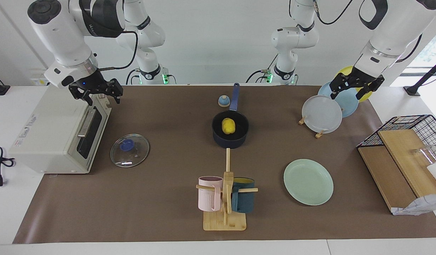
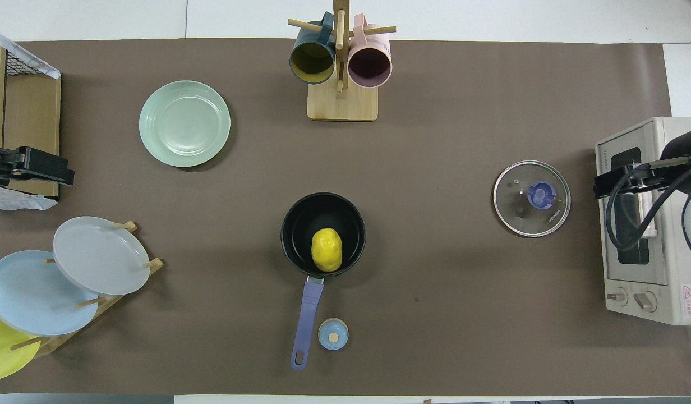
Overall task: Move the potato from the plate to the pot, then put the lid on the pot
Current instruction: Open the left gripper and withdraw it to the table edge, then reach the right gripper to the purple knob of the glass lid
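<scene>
From across the table, the potato (image 1: 228, 125) sits in the pot (image 1: 230, 141); the left gripper (image 1: 356, 86) hangs open over racked plates, the right gripper (image 1: 96, 92) open over the toaster oven (image 1: 51, 134). From overhead, the lid (image 2: 531, 198) lies beside the oven, the plate (image 2: 184, 123) bare.

Potato (image 2: 326, 249) in pot (image 2: 294, 224) — lid (image 2: 531, 198) on mat (uncovered pot), plate (image 2: 184, 123) bare.

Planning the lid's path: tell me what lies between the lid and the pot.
Nothing: between the lid and the pot the brown mat is bare, clearest in the overhead view.
</scene>
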You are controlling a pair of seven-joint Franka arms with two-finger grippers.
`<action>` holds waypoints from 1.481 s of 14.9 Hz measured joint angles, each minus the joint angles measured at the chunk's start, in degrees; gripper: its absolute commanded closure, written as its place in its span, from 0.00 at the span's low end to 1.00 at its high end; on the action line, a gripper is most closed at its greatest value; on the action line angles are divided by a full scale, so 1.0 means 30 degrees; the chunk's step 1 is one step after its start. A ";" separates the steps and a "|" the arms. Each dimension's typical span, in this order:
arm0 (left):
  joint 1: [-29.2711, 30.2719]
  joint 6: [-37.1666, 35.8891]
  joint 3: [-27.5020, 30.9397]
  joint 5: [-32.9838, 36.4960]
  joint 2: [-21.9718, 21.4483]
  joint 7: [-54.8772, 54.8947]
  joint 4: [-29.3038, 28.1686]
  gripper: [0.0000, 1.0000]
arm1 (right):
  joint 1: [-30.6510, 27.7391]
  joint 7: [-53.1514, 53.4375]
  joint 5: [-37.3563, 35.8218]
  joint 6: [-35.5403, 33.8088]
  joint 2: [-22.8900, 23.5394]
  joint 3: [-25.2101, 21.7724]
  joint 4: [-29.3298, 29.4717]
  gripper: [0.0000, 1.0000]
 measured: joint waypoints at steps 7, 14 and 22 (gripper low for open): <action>-0.0189 -0.0001 -0.0001 0.0000 -0.0015 -0.0092 -0.0028 0.00 | 0.0000 0.0000 0.0000 0.0001 0.0000 0.0000 0.0001 0.00; -0.0189 -0.0001 0.0009 0.0000 -0.0025 -0.0093 -0.0028 0.00 | 0.0005 0.0000 0.0024 0.0000 0.0000 0.0001 0.0007 0.00; -0.0188 -0.0001 0.0026 0.0001 -0.0070 -0.0093 -0.0028 0.00 | 0.1089 -0.3004 0.0185 0.3406 -0.0196 0.0353 -0.2395 0.00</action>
